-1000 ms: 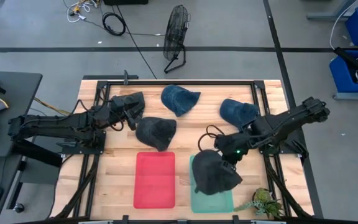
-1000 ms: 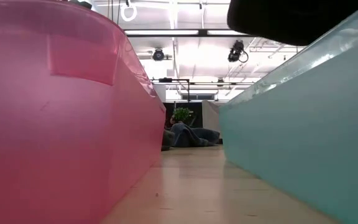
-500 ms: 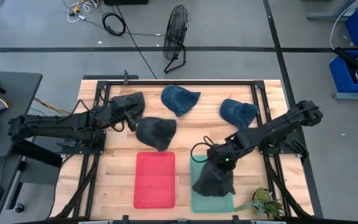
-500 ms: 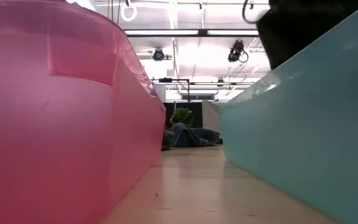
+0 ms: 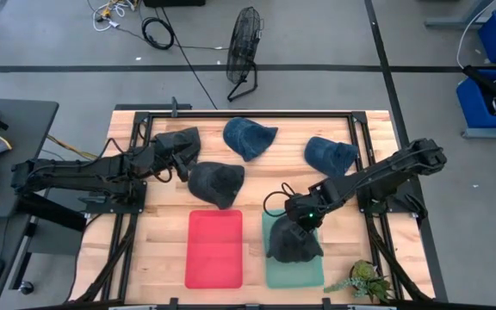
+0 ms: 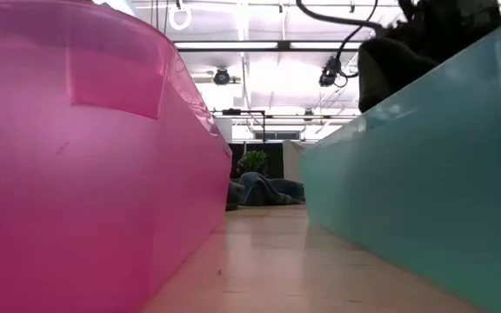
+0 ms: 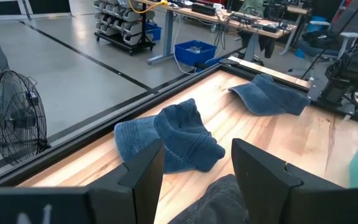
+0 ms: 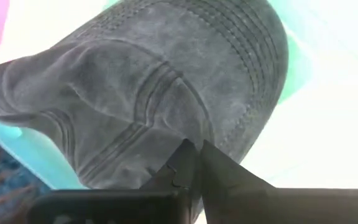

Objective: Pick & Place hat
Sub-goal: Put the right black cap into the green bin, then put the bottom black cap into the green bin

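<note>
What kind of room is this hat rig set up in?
Most likely a robotics lab or workshop. The wooden table stands on a bare concrete floor with a floor fan and loose cables beside it, and the left wrist view shows workbenches and blue storage bins behind.

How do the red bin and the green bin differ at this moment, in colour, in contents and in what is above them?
The red bin is pink-red; the green bin is pale teal. The red bin shows nothing inside; the green bin holds a dark grey hat. No arm is over the red bin; the right gripper is over the green bin, pinching that hat. The left gripper waits at the table's far left. Both bins are rectangular, side by side at the near edge.
</note>
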You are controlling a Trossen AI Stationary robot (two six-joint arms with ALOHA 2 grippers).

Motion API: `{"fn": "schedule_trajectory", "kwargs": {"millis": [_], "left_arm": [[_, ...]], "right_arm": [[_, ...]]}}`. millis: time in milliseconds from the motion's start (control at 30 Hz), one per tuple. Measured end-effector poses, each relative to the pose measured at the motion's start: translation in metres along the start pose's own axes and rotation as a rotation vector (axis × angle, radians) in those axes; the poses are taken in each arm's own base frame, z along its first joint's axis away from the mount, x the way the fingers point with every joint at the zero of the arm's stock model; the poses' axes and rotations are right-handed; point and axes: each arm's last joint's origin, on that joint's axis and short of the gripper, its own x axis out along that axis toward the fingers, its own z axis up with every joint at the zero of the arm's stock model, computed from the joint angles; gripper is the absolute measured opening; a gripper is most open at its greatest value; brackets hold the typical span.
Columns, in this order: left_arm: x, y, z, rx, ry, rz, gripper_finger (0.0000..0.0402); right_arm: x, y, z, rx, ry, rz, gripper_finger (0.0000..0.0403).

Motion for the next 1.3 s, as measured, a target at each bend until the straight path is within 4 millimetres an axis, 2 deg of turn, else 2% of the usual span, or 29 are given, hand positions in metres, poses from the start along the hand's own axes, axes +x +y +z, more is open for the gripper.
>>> {"fn": "schedule_trajectory", "kwargs": {"millis": [267,633,733,900,1067,1200,1300], "left_arm": [[0.000,0.000,0.000,-0.011,0.000,0.000,0.0193],[0.000,0.000,0.000,-0.012,0.000,0.000,0.0193],[0.000,0.000,0.000,-0.012,0.000,0.000,0.0193],[0.000,0.000,0.000,-0.012,0.000,0.000,0.0193],[0.000,0.000,0.000,-0.012,0.000,0.000,0.0193],[0.000,0.000,0.000,-0.011,0.000,0.000,0.0193],[0.000,0.000,0.000,-0.030,0.000,0.000,0.0193]], "right_arm": [[-0.003,-0.007,0.013,-0.031,-0.080,-0.036,0.0061],[-0.008,-0.005,0.016,-0.044,0.102,0.124,0.0101],[-0.015,-0.003,0.016,-0.053,0.115,0.141,0.0103],[-0.037,0.007,0.017,-0.167,0.066,0.189,0.0103],[-0.068,0.023,0.020,-0.406,-0.122,0.214,0.0103],[-0.077,0.025,0.029,-0.653,-0.385,0.016,0.0103],[-0.077,0.021,0.037,-0.734,-0.544,-0.176,0.0104]]}}
